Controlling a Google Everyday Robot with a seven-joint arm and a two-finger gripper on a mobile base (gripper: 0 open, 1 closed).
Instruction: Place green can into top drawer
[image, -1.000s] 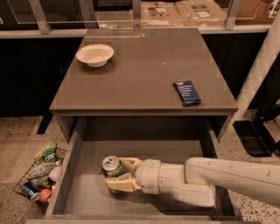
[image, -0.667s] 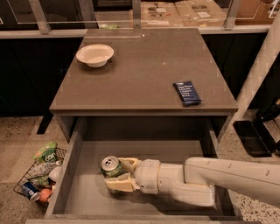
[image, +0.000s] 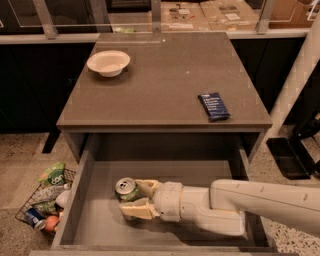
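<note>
Down in the single camera view, the top drawer (image: 100, 220) stands pulled out below the front edge of the grey-brown table (image: 165, 85), its flat grey floor and low side walls open to sight. The green can (image: 126, 190) stands upright on the drawer floor, left of the middle, with its silver top and pull tab facing up. The gripper (image: 131, 198) is inside the drawer as well, reaching in from the right on the end of a thick white arm (image: 250, 205) that lies low across the drawer's right half. Its two pale fingers (image: 134, 210) are opening around the can, one on the far side and one on the near side. The can's base seems to rest on the floor, though the near finger hides the lowest part.

On the tabletop, a shallow white bowl (image: 108, 62) sits near the far left corner, and a dark blue packet (image: 214, 106) lies flat near the right front edge, well apart from the bowl. On the speckled floor to the left of the drawer, a wire basket (image: 24, 210) holds mixed litter, among it a blue can (image: 34, 216) and a green wrapper (image: 54, 175).
</note>
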